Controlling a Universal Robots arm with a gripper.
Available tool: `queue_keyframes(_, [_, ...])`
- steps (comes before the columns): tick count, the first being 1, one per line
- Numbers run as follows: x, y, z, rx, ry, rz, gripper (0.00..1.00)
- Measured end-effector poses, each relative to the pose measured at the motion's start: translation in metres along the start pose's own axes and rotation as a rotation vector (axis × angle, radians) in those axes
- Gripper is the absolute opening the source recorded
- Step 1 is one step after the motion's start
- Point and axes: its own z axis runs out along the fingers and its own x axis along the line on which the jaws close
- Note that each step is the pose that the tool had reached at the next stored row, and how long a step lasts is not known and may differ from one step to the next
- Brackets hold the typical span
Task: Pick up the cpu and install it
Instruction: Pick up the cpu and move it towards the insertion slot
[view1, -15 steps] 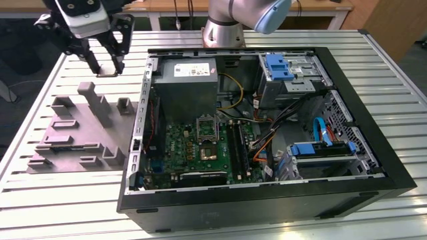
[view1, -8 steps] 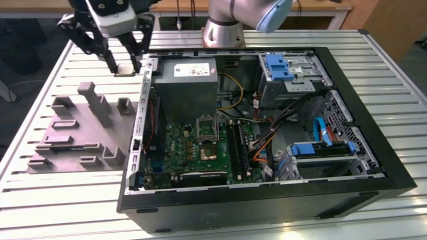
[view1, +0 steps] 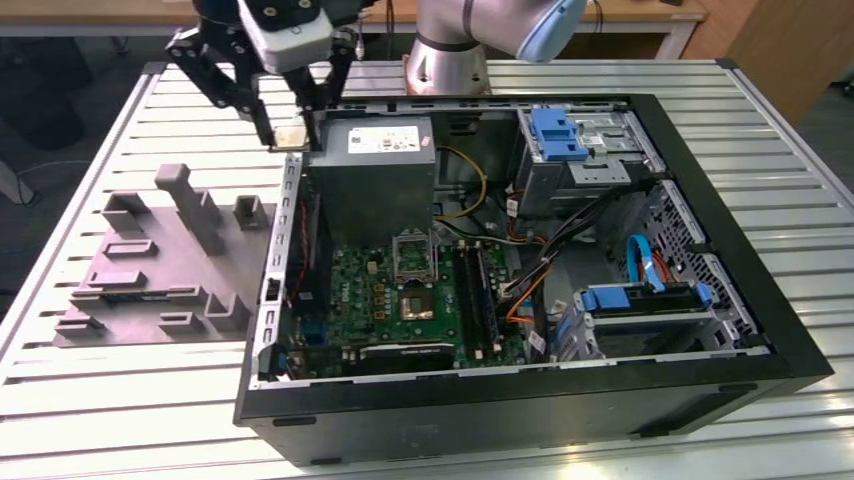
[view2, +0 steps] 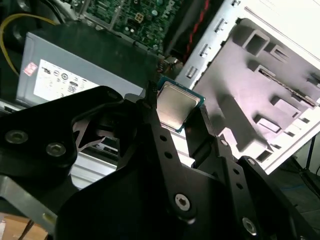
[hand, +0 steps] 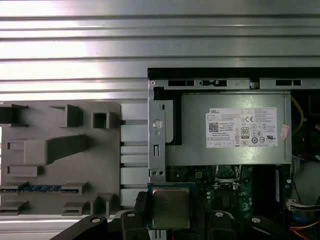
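The hand (view1: 287, 138) is clenched on the cpu (view2: 175, 105), its black fingers (view2: 152, 122) pinching the small silvery chip by its edges, aloft over the open computer case's (view1: 534, 415) edge, with the power supply (hand: 230, 127) beneath it and the grey tray (view1: 147, 270) beside it on the tabletop (view1: 134, 400).

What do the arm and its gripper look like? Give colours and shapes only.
The arm is a silvery-grey tube with rounded joints and a pale blue cap. The gripper has a white and grey body with black bar-linkage fingers, studded with round silver bolt heads in the second wrist view.
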Motion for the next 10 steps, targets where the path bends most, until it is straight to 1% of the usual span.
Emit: queue_keyframes(10, [-0.0407, 0.0014, 0.0003, 0.0, 0.0, 0.0, 0.47])
